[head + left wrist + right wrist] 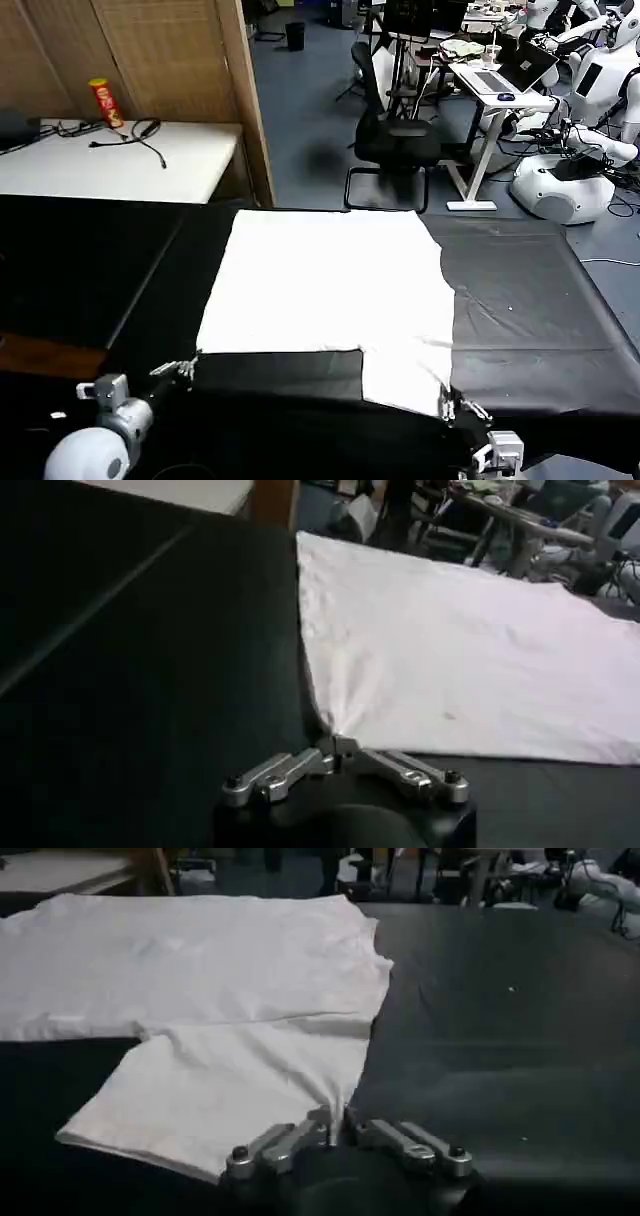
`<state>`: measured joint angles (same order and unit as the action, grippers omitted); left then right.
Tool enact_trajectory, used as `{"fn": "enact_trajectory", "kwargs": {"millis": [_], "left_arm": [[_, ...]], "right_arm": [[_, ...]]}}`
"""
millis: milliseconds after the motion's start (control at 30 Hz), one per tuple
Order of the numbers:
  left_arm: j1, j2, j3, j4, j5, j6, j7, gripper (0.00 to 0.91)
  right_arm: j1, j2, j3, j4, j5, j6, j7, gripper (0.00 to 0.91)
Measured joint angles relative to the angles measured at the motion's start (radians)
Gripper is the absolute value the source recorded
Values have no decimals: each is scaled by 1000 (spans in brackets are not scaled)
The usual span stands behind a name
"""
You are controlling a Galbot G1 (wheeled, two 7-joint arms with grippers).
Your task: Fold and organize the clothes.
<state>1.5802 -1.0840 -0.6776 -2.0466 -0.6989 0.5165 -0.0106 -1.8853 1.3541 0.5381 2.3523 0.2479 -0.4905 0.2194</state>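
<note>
A: Shirt first — one white T-shirt, lying flat on the black cloth that covers the worktop, print side apparently down (no lettering shows). Where are the arms?

B: Both at the near edge. The left end effector is clenched on the shirt's near left corner; in its wrist view the fabric puckers right where the fingertips meet. The right end effector is clenched on the near right corner, on the flap that reaches closer to the robot than the rest of the hem; its wrist view has the cloth gathering into the closed tips.

A: So which step is this?

B: I'd judge it a pull to straighten the shirt — both corners pinched, nothing lifted yet. The next move likely calls for dragging both corners together along the table toward the near edge, evenly, so the hem doesn't skew.

A: Count?

B: One shirt, two end effectors, one black cloth. Beyond it, a white side table with one red can.
</note>
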Motion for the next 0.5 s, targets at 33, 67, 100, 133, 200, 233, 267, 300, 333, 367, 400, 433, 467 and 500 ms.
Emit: {"fn": "enact_trajectory", "kwargs": {"millis": [33, 67, 100, 133, 200, 233, 267, 300, 333, 367, 400, 433, 467, 500], "left_arm": [[8, -2, -6, -11, 0, 1, -3, 0], [18, -4, -13, -23, -2, 2, -7, 0], [29, -7, -22, -36, -5, 5, -11, 0], [42, -8, -31, -51, -7, 5, -13, 0], [76, -8, -50, -78, -17, 4, -15, 0], [96, -7, -61, -95, -23, 3, -14, 0], [117, -7, -73, -110, -29, 3, -14, 0], [140, -7, -85, -126, -36, 3, -15, 0], [160, -6, -97, -139, -39, 3, -16, 0], [179, -6, -110, -153, -42, 3, -18, 0], [197, -6, -122, -169, -46, 4, -22, 0], [209, -8, -132, -181, -50, 4, -26, 0], [217, -10, -142, -191, -52, 2, -28, 0], [221, -11, -149, -198, -55, -1, -31, 0]], "right_arm": [[-19, 0, 3, 17, 0, -1, 5, 0], [-35, 0, 5, 31, 0, -1, 9, 0], [-49, -2, 8, 42, 0, -1, 11, 0], [-62, -3, 10, 53, 0, -1, 14, 0], [-84, -5, 12, 71, 1, -1, 17, 0], [-92, -5, 12, 78, 3, 2, 17, 0], [-96, -6, 12, 83, 5, 6, 15, 0], [-96, -7, 12, 86, 7, 13, 9, 0], [-96, -10, 14, 86, 10, 26, 0, 0], [-93, -13, 16, 86, 17, 40, -11, 0], [-86, -18, 20, 81, 23, 58, -23, 0], [-75, -24, 26, 74, 31, 77, -37, 0], [-61, -29, 30, 65, 41, 98, -49, 0], [-43, -35, 34, 55, 51, 117, -58, 0]]}}
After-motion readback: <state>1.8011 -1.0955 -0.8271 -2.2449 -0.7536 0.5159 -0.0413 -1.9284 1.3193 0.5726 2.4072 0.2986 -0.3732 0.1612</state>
